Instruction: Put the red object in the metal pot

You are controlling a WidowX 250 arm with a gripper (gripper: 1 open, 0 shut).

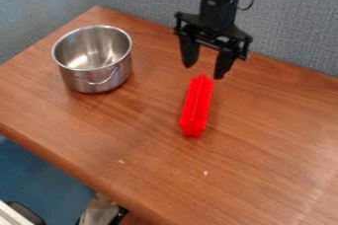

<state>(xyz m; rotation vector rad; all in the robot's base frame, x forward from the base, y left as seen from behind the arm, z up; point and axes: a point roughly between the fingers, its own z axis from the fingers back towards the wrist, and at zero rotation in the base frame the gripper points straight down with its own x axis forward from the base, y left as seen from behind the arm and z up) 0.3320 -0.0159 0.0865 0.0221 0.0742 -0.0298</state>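
Note:
The red object (197,105) is a ridged stick lying flat on the wooden table (119,130), right of centre, its long axis running toward the back. My gripper (211,68) hangs just above and behind the stick's far end, pointing straight down, its two dark fingers spread open with nothing between them. The metal pot (93,57) stands upright at the left of the table, shiny and empty, well to the left of the gripper.
The table's front edge runs diagonally across the lower left, with floor below it. A blue-grey wall stands behind the table. The arm's black column rises out of the top of the view.

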